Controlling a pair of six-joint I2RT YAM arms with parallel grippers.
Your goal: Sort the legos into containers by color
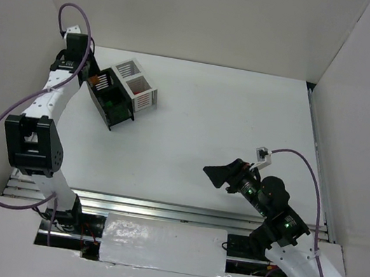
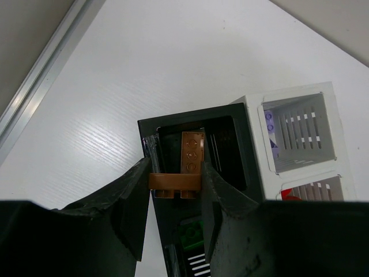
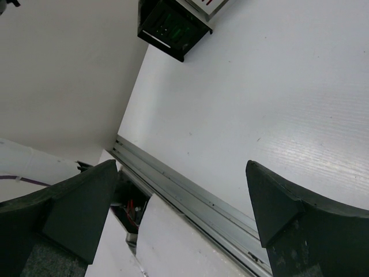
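The left gripper (image 2: pixel 175 175) is clamped on a small brown plastic lego brick (image 2: pixel 173 184). It holds the brick crosswise between its two dark fingers (image 2: pixel 130 202), right over the open top of the black slotted square bin (image 2: pixel 245 156). Just beyond the held piece, inside that same compartment, a second brown studded brick (image 2: pixel 193 151) shows; whether the two touch I cannot tell. The black compartment nearer the wrist holds a green brick (image 2: pixel 190 234). The white slotted bin (image 2: pixel 291 93) joined alongside has a pale purple brick (image 2: pixel 270 122) in one cell and a bit of red (image 2: pixel 291 198) in the next (mostly hidden by the finger). From above, the joined bins sit at the far left of the white table (image 1: pixel 246 113).

The right gripper (image 3: pixel 179 196) hangs over the table near its own base, jaws spread wide, holding nothing.

The step in hand looks like dropping a brown piece into the brown cell. The next move calls for a plain release, keeping the brick centred inside the walls so it cannot catch the rim, then lifting straight up. I see no loose bricks on the table from above, so the sorting seems close to done
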